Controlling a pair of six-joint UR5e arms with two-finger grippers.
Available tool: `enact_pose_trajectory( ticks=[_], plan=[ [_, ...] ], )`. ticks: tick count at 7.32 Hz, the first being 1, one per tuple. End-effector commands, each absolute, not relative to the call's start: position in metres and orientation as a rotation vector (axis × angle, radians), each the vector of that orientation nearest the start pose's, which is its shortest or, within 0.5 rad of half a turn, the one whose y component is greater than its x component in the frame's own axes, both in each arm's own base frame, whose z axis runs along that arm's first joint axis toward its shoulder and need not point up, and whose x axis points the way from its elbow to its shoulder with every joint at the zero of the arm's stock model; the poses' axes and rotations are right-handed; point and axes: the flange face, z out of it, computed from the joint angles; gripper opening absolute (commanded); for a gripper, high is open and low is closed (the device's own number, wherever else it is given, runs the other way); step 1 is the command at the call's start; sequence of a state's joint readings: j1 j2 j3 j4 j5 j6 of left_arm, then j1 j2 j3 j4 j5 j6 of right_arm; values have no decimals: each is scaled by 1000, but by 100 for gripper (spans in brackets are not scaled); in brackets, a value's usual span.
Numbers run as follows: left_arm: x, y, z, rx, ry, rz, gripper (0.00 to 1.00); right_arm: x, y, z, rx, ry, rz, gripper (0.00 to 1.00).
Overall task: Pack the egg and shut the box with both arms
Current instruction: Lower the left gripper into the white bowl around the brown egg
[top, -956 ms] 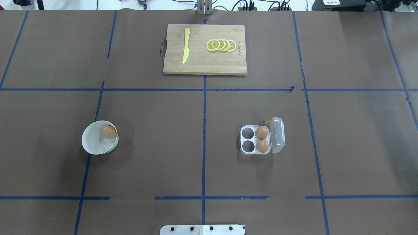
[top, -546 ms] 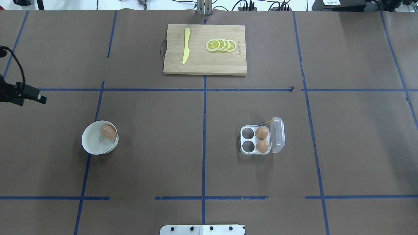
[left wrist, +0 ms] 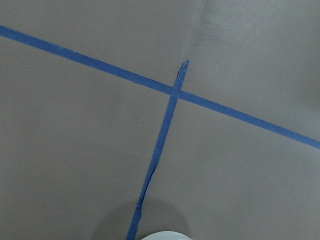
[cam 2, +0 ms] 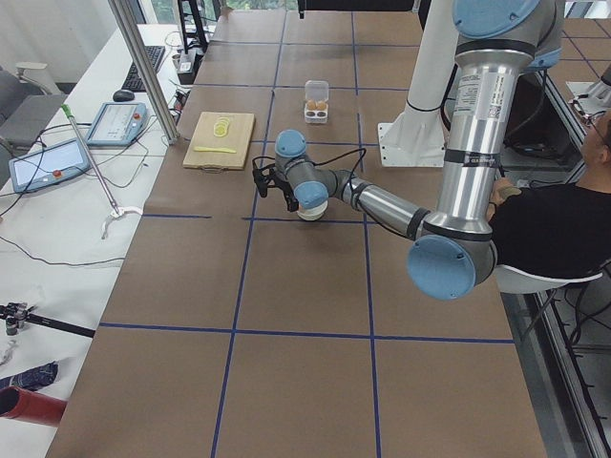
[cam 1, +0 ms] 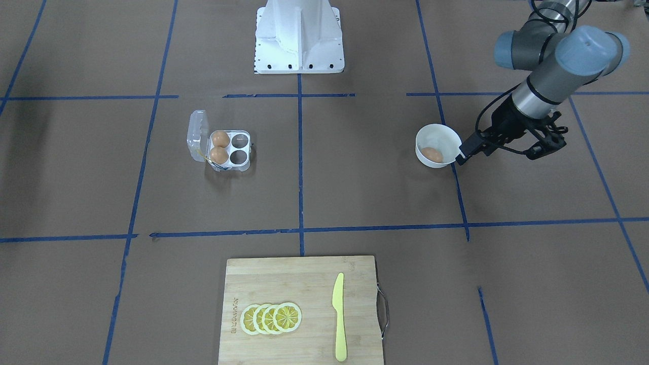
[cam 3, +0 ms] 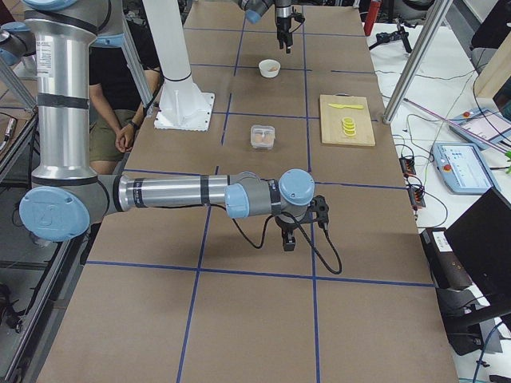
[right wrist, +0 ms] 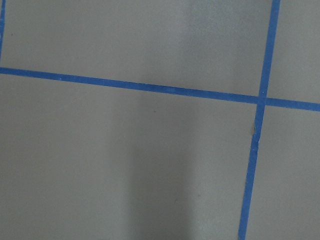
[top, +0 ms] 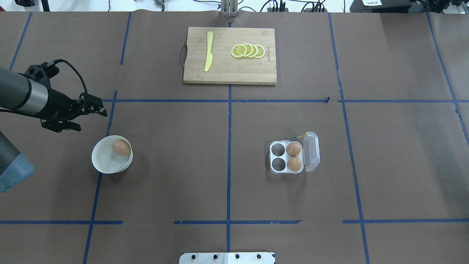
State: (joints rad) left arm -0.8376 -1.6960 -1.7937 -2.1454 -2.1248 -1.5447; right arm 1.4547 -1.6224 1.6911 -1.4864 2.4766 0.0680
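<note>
Heads up, a lot here is hard to read. The brown worktop [top: 176, 176] fills both wrist cams, crossed by blue tape [top: 229, 146]. The left one also catches a sliver of bowl rim at its bottom edge.

The right arm [cam 3: 160, 191] only shows clearly in the right side view, stretched over the right end of the worktop. From there I can tell the right tool [cam 3: 289, 238] is open. The left arm [top: 22, 96] is cut off by the left edge of the overhead shot. The left tool [top: 86, 109] is a dark tangle of black parts and cable, but I can tell it's open too.

The cutting board [top: 230, 75] sits far and centre, close to the far edge, with a yellow knife [top: 209, 51] and lemon slices [top: 248, 50] on it. The white bowl [top: 100, 161] is on the left. The box [top: 271, 157] is on the right, with its lid [top: 312, 152] flipped open to its right. Two other eggs [top: 293, 149] sit in its right-hand cells.

The egg [top: 121, 148] lies in the bowl against its far-right wall. From overhead, the left tool hangs just far-left of the bowl, apart from the egg. In the front view its tip overlaps the rim.

Bowl and box are well apart, with a tape line running between them. Both sit well in from the worktop's edges.
</note>
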Motion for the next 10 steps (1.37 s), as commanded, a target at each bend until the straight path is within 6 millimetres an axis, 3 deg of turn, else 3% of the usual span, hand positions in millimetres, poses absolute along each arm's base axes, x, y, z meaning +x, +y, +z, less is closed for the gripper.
enact_pose_trajectory(
  ticks=[1,3,4,6,8,10],
  plan=[
    [335,-444,418,-113,1020,-580,94,-1,-481,605,60,-915,-114,100],
    [362,-422,416,-167,965,-595,78,-1,-482,604,63,-913,-116,100],
    [367,-417,415,-182,944,-592,75,0,-482,604,64,-913,-116,100],
    [379,-409,419,-205,907,-580,75,-1,-481,605,58,-913,-114,100],
    [393,-413,402,-221,864,-586,75,-2,-480,606,56,-913,-116,100],
    [397,-411,403,-226,853,-583,74,-6,-479,608,49,-913,-121,100]
  ],
)
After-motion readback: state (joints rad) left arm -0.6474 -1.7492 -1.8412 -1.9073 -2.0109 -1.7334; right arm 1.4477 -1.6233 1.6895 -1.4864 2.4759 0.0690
